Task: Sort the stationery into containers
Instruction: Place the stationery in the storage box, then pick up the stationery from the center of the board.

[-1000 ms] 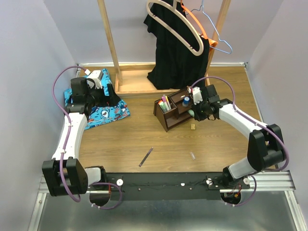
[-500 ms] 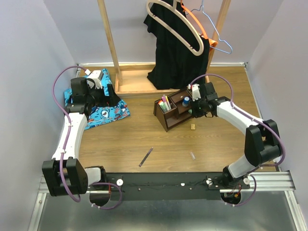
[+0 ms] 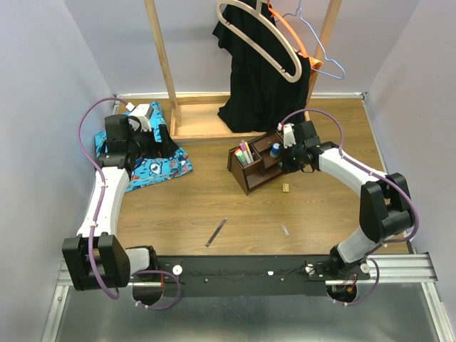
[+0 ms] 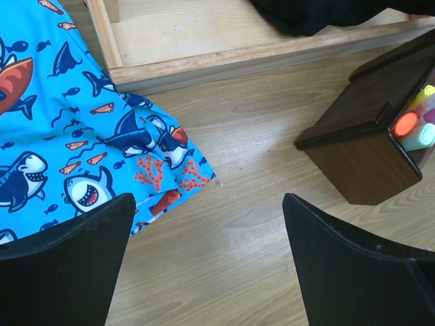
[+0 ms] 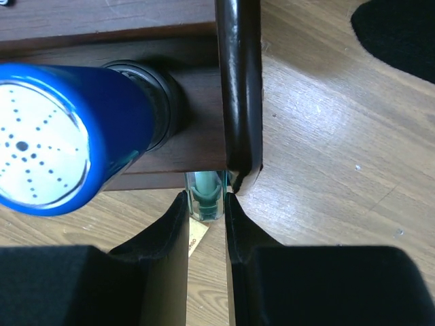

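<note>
Right wrist: pale green marker (image 5: 205, 192) is clamped in right gripper (image 5: 206, 204), at organizer's (image 5: 238, 81) right end wall, beside blue bottle (image 5: 61, 136). Left gripper (image 4: 207, 202) is spread wide near patterned cloth (image 4: 61, 129).

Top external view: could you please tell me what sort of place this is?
Probably a lab test cell dressed as a home corner: plain walls box in a wooden table, two robot arms are bolted to a metal rail, and a clothes rack and desk organizer stand as props.
</note>
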`<state>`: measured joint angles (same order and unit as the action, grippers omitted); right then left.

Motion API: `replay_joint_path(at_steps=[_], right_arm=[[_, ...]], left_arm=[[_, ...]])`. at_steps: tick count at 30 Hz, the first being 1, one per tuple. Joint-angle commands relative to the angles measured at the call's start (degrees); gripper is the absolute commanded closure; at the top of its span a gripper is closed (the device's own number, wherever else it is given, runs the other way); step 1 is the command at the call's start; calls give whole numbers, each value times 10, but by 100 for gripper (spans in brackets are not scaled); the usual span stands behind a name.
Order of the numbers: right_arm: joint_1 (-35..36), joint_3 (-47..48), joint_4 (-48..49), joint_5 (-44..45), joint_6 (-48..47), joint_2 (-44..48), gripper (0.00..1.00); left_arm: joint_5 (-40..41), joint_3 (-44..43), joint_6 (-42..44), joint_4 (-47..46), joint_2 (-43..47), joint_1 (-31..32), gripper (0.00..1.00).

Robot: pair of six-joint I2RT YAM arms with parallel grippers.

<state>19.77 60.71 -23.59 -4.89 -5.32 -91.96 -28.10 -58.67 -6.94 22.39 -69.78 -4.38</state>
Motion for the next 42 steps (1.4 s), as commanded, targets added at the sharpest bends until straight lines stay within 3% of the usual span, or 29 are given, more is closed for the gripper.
replay_joint_path(at_steps=[1,2,3,6,10,15,18,26,29,33,42], right_arm=[[-3,15,16,-2,9,-14,95],[-3,15,17,-4,10,-13,91],[-3,14,16,-4,10,-13,81],[-3,14,13,-5,11,-10,70],[-3,13,10,2,13,-2,66],[-3,5,1,8,12,20,43],[-3,-7,-8,12,13,37,38],[-3,-73,-54,27,93,112,41],[-3,-86,-57,37,125,122,53],[-7,-81,-52,44,178,95,50],[-7,-98,-51,24,202,50,50]], left_arm=[[9,2,6,-5,3,1,1],[9,2,6,-5,3,1,1],[8,1,6,-5,3,1,1],[8,1,7,-5,2,2,1],[7,0,5,-5,2,1,1],[5,0,6,-4,3,1,1],[4,1,4,-5,4,2,1],[1,3,1,-4,8,1,1],[1,2,0,-2,10,2,1],[1,4,0,-2,10,2,1],[10,16,9,5,25,1,1]])
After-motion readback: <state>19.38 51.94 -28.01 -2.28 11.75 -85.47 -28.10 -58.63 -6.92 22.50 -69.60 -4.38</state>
